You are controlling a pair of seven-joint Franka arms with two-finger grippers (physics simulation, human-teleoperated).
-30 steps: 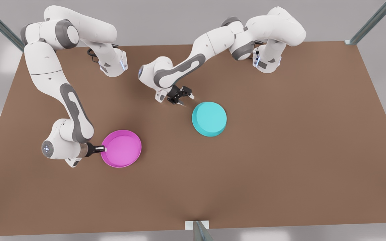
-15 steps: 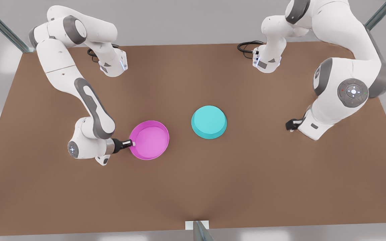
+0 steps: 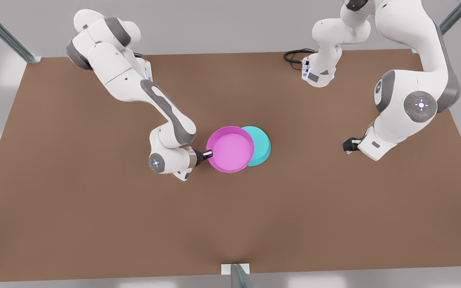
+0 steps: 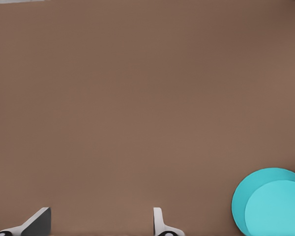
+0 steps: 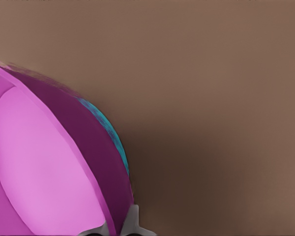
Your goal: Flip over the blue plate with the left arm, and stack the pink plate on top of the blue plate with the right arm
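Brown table [image 3: 94, 224], big to small: pink plate [image 3: 230, 149] moved since 0.5 s ago, now half over base-up blue plate [image 3: 261, 146]; stacking nearly done. Right pincer [image 3: 209, 153] clamps pink rim. Left pincer [image 3: 347, 145] spread, empty, waits at front view's right.

High front view down over the brown table [image 3: 94, 224]; both wrist views close above it, sharing the blue plate [image 4: 273, 204].

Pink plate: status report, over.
Right claw shut on pink plate, overlapping blue plate. Left claw open, waiting aside. Nothing in the way.
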